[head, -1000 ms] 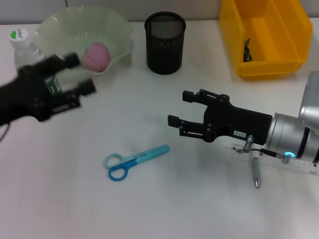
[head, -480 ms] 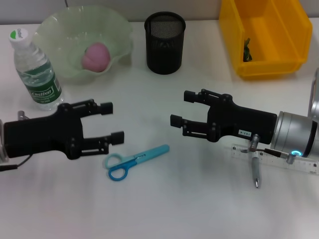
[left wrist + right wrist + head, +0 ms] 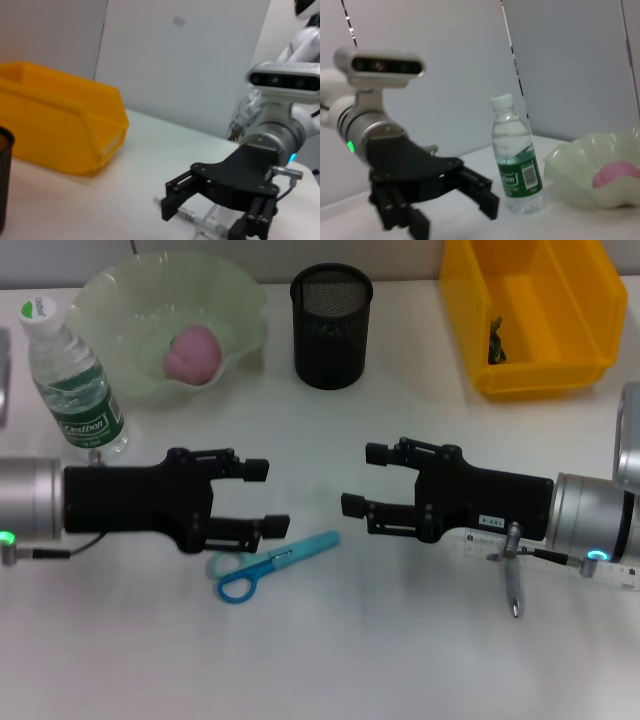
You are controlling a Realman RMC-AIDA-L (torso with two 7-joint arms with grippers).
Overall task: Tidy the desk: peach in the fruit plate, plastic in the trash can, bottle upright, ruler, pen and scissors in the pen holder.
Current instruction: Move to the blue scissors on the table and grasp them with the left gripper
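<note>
This looks like a robotics lab or test room set up as a mock office desk: a plain white table (image 3: 330, 660) ringed by bare pale partition panels (image 3: 185, 60), with a yellow parts bin (image 3: 535, 315) at two o'clock (workshop storage, not office furniture).

Each arm is ended by a matte black two-fingered tool, left tool (image 3: 262, 497) and right tool (image 3: 362, 480), mounted on a silver cylindrical wrist. An indicator light, green on the left and blue on the right, and a thin black cable are fitted at each wrist. A small white label is carried on the right tool's body.
</note>
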